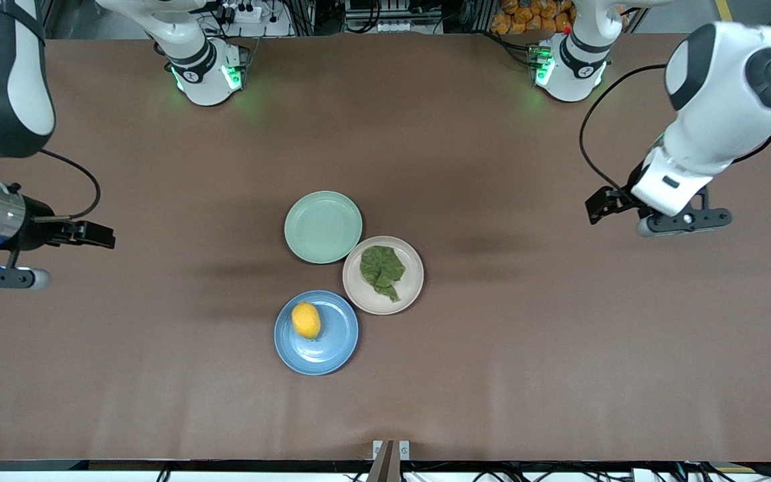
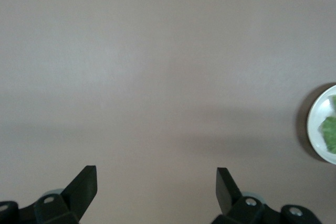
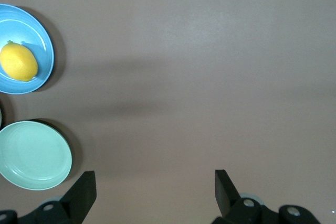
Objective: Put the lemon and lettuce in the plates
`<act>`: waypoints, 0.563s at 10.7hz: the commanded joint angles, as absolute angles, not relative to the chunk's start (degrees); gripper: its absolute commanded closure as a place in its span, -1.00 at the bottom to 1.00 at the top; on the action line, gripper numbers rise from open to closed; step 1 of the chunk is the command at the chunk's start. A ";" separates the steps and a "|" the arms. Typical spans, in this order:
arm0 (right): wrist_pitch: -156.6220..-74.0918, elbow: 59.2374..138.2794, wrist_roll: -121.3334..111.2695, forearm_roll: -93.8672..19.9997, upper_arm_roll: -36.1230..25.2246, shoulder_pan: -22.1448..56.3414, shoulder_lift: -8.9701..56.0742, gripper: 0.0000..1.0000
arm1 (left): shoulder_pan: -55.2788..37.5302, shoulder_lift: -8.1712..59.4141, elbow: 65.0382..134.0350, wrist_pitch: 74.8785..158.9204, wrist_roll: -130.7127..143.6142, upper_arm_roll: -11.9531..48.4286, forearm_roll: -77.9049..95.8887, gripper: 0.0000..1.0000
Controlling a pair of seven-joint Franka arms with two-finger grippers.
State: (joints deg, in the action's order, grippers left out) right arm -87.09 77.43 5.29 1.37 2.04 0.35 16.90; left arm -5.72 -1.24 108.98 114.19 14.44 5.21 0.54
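Lemon [image 1: 306,320] is sitting in the blue plate [image 1: 332,348], off-centre toward the right arm's end of the bench [image 1: 492,375]. Lettuce [image 1: 382,270] is lying flat in the beige-pink plate [image 1: 412,291], just beside the blue one and farther from the front camera. Mint-green plate [image 1: 323,227] is sitting bare, touching or nearly touching the beige-pink rim.

Right gripper [image 3: 152,195] is hanging over bare bench toward its own end, well apart from the plates, jaws spread wide and holding nothing. Left gripper [image 2: 156,190] is doing likewise at its end, jaws also wide and empty.

Both items are looking placed, so the task is reading as done; both arms are drawing back. Doing this step well is likely meaning keeping the arms out wide and high so nothing is nudging the plates or rolling the lemon off.

No brands, labels or readable writing are showing on plates, bench or arms.
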 commanded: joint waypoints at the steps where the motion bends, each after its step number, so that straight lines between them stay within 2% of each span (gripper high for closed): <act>1: -84.73 78.75 5.36 2.11 2.99 -1.31 13.37 -1.00 | -4.13 -2.29 102.69 106.92 7.68 5.89 0.53 -1.00; 6: -82.36 78.75 5.10 2.11 2.99 -2.28 10.64 -1.00 | -3.60 -1.58 91.52 93.19 4.13 5.98 -0.62 -1.00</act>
State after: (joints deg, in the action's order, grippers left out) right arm -83.26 77.45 5.29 1.38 2.04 -0.81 12.66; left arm -3.73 -2.52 95.47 97.34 5.47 5.38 0.40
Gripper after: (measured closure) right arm 0.000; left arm 0.000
